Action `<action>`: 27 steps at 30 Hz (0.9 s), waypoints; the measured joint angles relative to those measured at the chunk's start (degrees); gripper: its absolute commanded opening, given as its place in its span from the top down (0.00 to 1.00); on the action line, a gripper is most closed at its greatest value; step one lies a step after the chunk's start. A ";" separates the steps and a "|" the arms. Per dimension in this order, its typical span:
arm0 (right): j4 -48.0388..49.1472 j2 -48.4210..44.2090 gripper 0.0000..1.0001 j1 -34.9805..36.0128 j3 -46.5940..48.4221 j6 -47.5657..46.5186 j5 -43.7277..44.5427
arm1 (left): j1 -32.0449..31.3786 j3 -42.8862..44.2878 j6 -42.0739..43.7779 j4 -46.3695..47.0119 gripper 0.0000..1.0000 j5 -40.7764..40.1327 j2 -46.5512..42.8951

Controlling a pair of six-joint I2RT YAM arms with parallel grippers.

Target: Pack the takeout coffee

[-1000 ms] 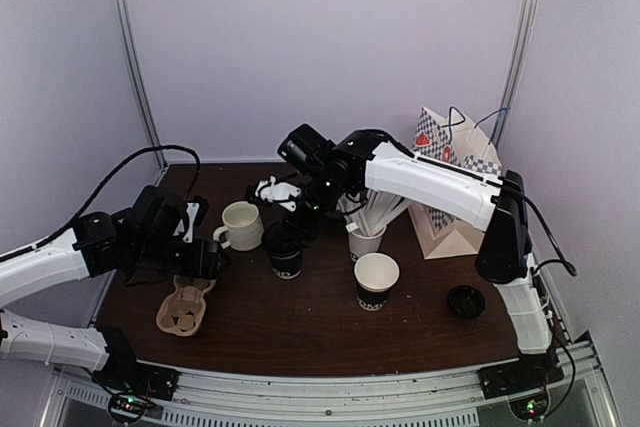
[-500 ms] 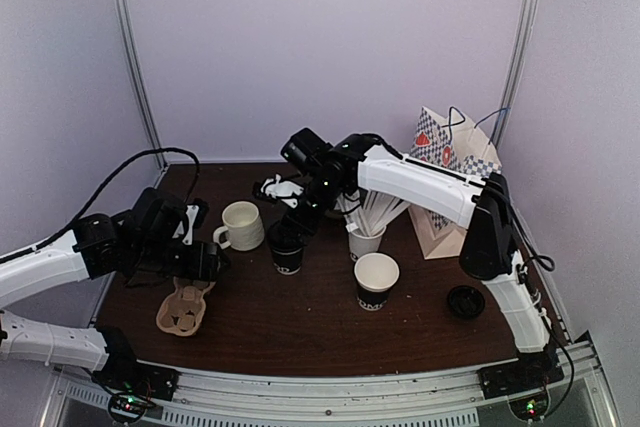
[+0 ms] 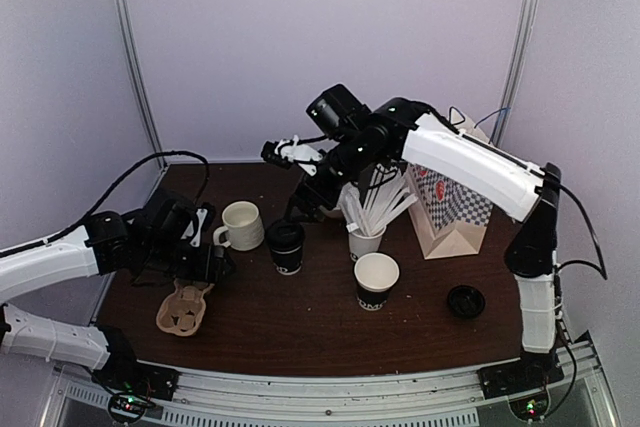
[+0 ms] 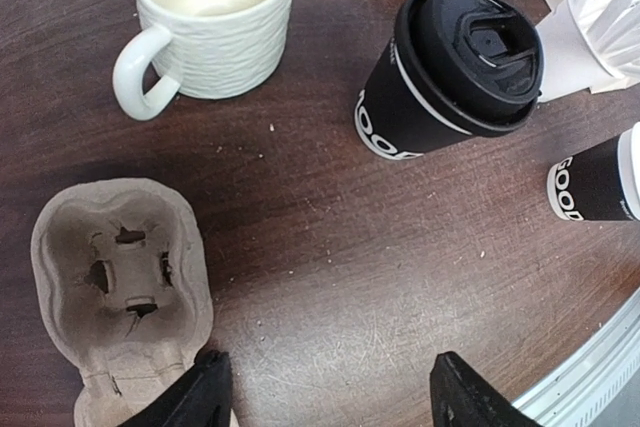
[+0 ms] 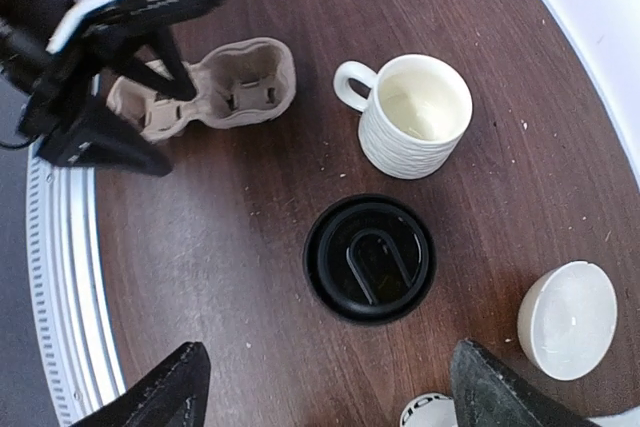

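One black paper cup (image 3: 285,247) stands upright left of the table's middle with its black lid on; it also shows in the left wrist view (image 4: 450,67) and the right wrist view (image 5: 370,257). The second black cup (image 3: 376,280) stands open, white inside, with its edge in the left wrist view (image 4: 600,182). Its loose black lid (image 3: 465,301) lies at the front right. My right gripper (image 5: 320,387) is open and empty, high above the lidded cup (image 3: 300,199). My left gripper (image 4: 330,397) is open and empty, low beside the cardboard cup carrier (image 4: 120,287).
A cream handled mug (image 3: 240,225) stands left of the lidded cup. A white cup of stirrers (image 3: 365,240) stands behind the open cup. A checked paper bag (image 3: 455,202) stands at the back right. The carrier (image 3: 183,309) lies at the front left. A small white round object (image 5: 567,319) lies behind the lidded cup.
My right gripper has risen from the lidded cup and stands well above it, open. The cup stays on the table with its lid on. The left arm has barely moved.
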 measured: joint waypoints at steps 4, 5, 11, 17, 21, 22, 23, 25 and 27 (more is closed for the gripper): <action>0.96 -11.80 0.25 0.00 -11.43 -3.04 -3.72 | 0.00 1.55 1.33 0.11 0.31 0.57 1.68; 1.18 -14.47 0.28 0.00 -14.43 -4.22 -4.28 | 0.00 1.86 1.60 0.28 0.31 0.63 1.95; 0.15 -26.75 0.48 0.15 -32.68 -11.85 -6.69 | 0.00 3.93 3.85 0.85 0.31 0.74 4.39; 0.35 -28.41 0.49 0.24 -47.67 -15.28 -0.90 | 0.02 6.14 5.14 1.75 0.32 0.98 6.95; 0.66 -28.04 0.50 0.22 -50.75 -15.45 3.80 | 0.00 6.64 5.25 2.49 0.32 1.97 8.57; 1.07 -27.87 0.50 0.22 -50.86 -15.52 4.66 | 0.00 6.64 5.25 2.60 0.32 2.21 8.74; 1.49 -27.71 0.51 0.20 -50.93 -15.65 5.33 | 0.00 6.64 5.25 2.69 0.32 2.38 8.81; 2.08 -27.41 0.55 0.20 -51.15 -15.78 6.08 | 0.00 6.64 5.22 2.84 0.32 2.56 8.76; 2.73 -27.10 0.60 0.20 -51.47 -16.00 6.29 | 0.02 6.62 5.22 3.08 0.32 2.67 8.76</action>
